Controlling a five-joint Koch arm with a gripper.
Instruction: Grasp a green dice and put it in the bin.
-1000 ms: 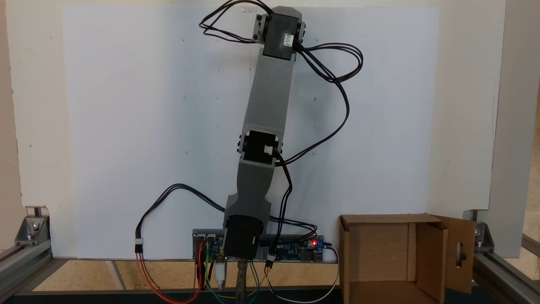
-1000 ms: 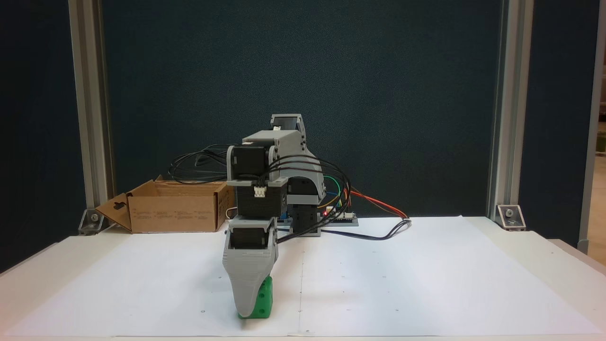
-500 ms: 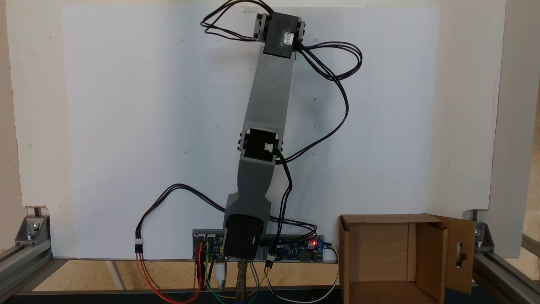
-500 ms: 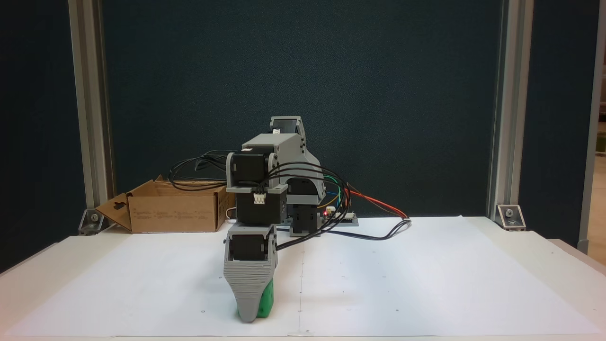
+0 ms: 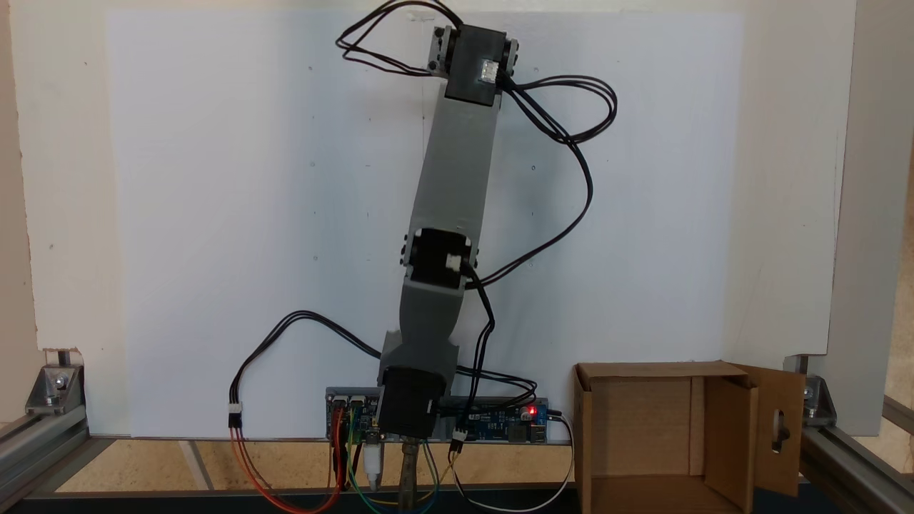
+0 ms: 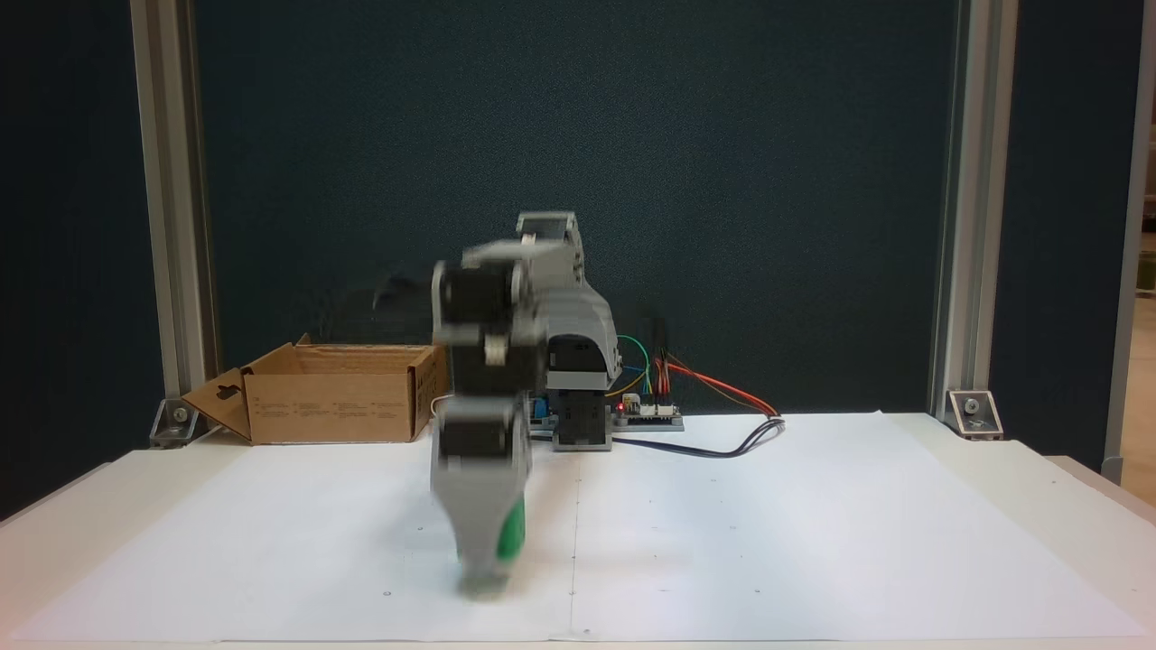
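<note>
your gripper [image 6: 488,578] – blurred, one jaw facing you, so i cannot tell its opening | dice [image 6: 512,533] – green showing at that jaw's right edge, above the paper [image 6: 813,542] | bin [image 6: 334,402] – back left, well apart

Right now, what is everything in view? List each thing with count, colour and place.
green dice: one, bright green, at the blurred gripper tip near the paper's front edge.
bin: one, brown cardboard, open, back left in a fixed view; no dice seen inside.
paper sheet: one, white, covering the table.
circuit board: one, blue, at the arm's base.
frame posts: two, silver, at the sides.
arm: one, grey and black.
gripper: one, grey, motion-blurred.
</note>
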